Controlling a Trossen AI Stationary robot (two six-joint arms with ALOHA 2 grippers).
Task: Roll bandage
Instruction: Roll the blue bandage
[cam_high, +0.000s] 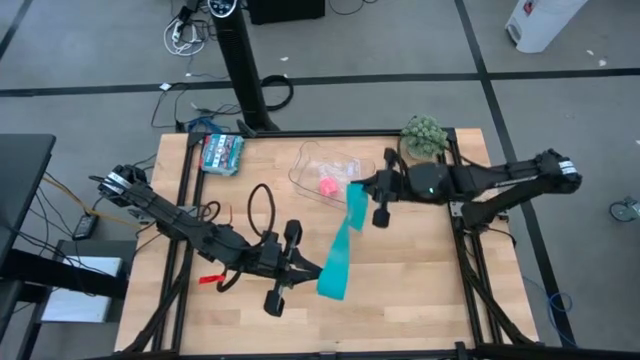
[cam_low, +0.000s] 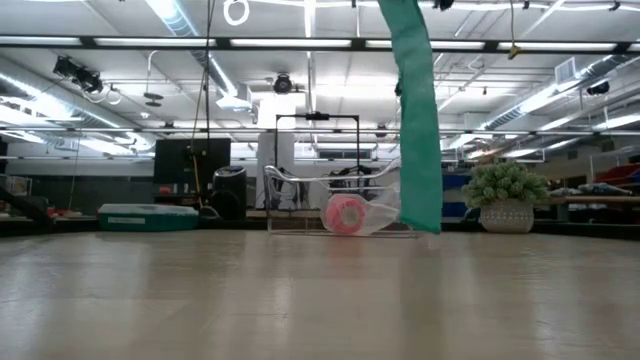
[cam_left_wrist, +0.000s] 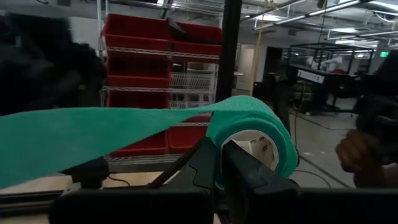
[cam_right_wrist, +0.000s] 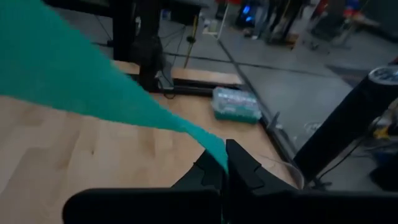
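The teal bandage (cam_high: 340, 250) spans between my two grippers above the middle of the table. Its rolled part (cam_left_wrist: 255, 127), wound on a white core, is at my left gripper (cam_high: 310, 268), which is shut on it. From there the flat strip (cam_left_wrist: 93, 137) runs toward the table's far side to my right gripper (cam_high: 358, 190), which is shut on it short of its loose, hanging end. In the low view the strip (cam_low: 415, 120) hangs down from above the picture; neither gripper shows there. My left gripper holds the roll by its wall (cam_left_wrist: 219, 177), which passes between the two fingers; one finger (cam_left_wrist: 249, 174) stands in front of the white core, the other (cam_left_wrist: 205, 163) outside the roll. The roll is lifted clear of the table. My right gripper pinches the bunched strip (cam_right_wrist: 217, 152) between its two fingers. The fingers come from the table's right side, nearly level. The strip fans out wider away from them and is clear of the table there.
A clear plastic container (cam_high: 330, 165) with a pink roll (cam_high: 327, 186) stands at the far middle. A teal packet (cam_high: 222, 153) lies at the far left, a potted plant (cam_high: 424, 135) at the far right. A black cable loop (cam_high: 262, 205) lies near the left arm.
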